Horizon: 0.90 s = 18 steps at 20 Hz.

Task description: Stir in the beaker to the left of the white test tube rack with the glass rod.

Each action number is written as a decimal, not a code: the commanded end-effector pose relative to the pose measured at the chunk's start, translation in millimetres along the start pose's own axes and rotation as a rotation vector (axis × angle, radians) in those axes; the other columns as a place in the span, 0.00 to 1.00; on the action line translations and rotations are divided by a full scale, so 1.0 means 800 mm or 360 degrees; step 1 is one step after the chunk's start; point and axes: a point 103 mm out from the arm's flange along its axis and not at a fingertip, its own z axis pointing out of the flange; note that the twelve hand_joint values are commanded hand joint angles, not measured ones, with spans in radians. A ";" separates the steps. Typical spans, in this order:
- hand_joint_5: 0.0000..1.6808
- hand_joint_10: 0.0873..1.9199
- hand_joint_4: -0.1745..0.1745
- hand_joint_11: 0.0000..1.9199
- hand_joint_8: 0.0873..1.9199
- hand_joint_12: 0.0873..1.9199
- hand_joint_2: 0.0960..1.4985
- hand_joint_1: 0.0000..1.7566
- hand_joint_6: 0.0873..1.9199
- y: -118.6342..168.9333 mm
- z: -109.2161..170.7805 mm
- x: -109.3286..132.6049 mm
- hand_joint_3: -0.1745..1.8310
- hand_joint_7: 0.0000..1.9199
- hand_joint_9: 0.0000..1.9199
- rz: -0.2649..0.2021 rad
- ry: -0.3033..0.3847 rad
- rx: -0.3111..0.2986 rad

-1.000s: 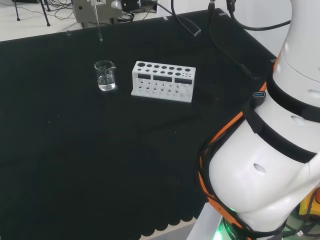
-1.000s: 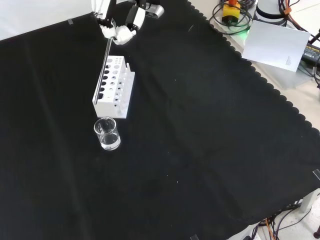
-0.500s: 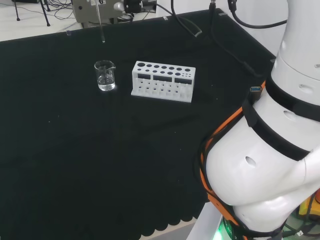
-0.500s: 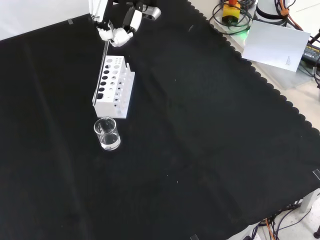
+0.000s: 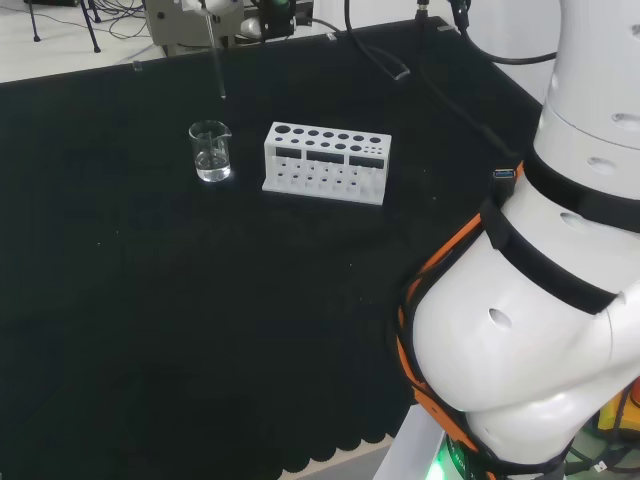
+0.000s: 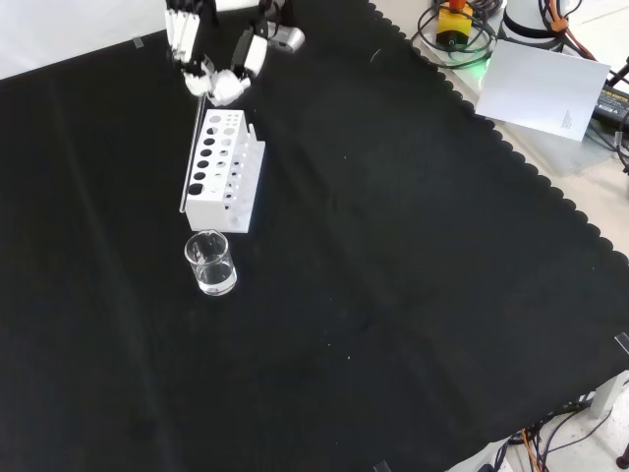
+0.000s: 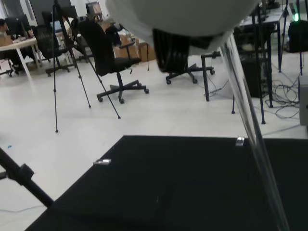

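Note:
A clear beaker [image 5: 210,151] with a little liquid stands to the left of the white test tube rack [image 5: 326,161] in the head view. In the front view the beaker [image 6: 210,264] sits just below the rack [image 6: 225,173]. The black and white hand [image 6: 210,61] hangs above the rack's far end, its fingers pinched on a thin glass rod [image 6: 193,147] that points down along the rack's left edge. In the head view the rod [image 5: 216,62] ends in the air above and beyond the beaker. In the wrist view the rod [image 7: 251,130] slants past the hand [image 7: 183,14].
The arm's big white links [image 5: 540,300] stand at the right of the head view. The black cloth [image 6: 393,295] spreads wide around the beaker and rack. Papers and cables [image 6: 545,84] lie off the cloth's far right edge in the front view.
The hand and rod have shifted right and lower in the head view, closer to the beaker; in the front view the hand has drifted left. Beaker and rack have stayed put.

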 end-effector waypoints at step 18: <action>0.73 0.36 0.00 0.86 0.49 0.36 0.36 0.75 0.25 0.000 0.047 0.013 0.48 0.67 0.85 0.0001 0.0001 0.0077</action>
